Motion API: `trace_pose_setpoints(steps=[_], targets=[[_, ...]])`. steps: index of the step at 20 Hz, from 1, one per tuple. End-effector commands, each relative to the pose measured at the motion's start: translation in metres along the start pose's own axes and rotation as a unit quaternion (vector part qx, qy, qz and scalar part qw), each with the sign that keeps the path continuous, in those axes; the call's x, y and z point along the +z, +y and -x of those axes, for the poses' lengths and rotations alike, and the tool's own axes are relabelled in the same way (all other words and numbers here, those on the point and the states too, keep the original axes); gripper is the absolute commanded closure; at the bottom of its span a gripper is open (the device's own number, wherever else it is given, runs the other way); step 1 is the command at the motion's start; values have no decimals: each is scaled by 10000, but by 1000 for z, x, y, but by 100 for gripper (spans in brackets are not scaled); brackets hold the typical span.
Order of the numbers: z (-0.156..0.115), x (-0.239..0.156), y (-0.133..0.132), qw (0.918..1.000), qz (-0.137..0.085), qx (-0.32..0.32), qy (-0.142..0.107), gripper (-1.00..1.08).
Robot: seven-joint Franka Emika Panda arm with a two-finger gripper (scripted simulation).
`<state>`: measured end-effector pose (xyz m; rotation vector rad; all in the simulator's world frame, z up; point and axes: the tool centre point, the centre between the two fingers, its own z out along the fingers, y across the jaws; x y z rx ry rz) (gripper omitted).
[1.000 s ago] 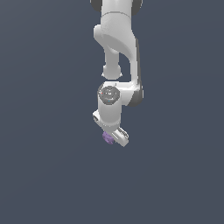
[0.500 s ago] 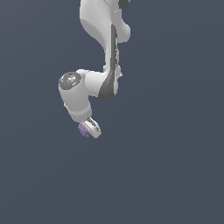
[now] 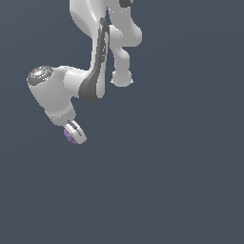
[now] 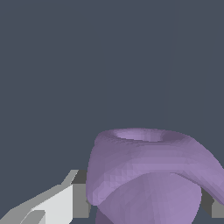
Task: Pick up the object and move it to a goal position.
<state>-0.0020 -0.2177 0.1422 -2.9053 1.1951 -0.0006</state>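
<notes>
The small lumpy purple object (image 3: 70, 137) sits between the fingers of my white gripper (image 3: 74, 134), at the exterior view's left, below the tilted wrist. The gripper is shut on it and holds it in the air over the plain grey ground. In the wrist view the purple object (image 4: 148, 175) fills the space between the two fingers; one white finger with its grey pad (image 4: 65, 201) presses against its side, and the other pad shows only at the picture's edge. No goal marker shows in either view.
The white arm (image 3: 95, 71) bends down from the top of the exterior view. Around it there is only flat dark grey ground.
The arm has swung toward the exterior view's left, carrying the purple object with it. The wrist has tilted. The grip has stayed shut.
</notes>
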Motion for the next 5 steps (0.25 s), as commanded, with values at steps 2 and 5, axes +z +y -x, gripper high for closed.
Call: trace_pose_setpoints(steps=[2, 5], targets=[[-9, -5, 10, 10000, 0, -13, -2, 108], [-11, -6, 12, 10000, 0, -13, -2, 108]])
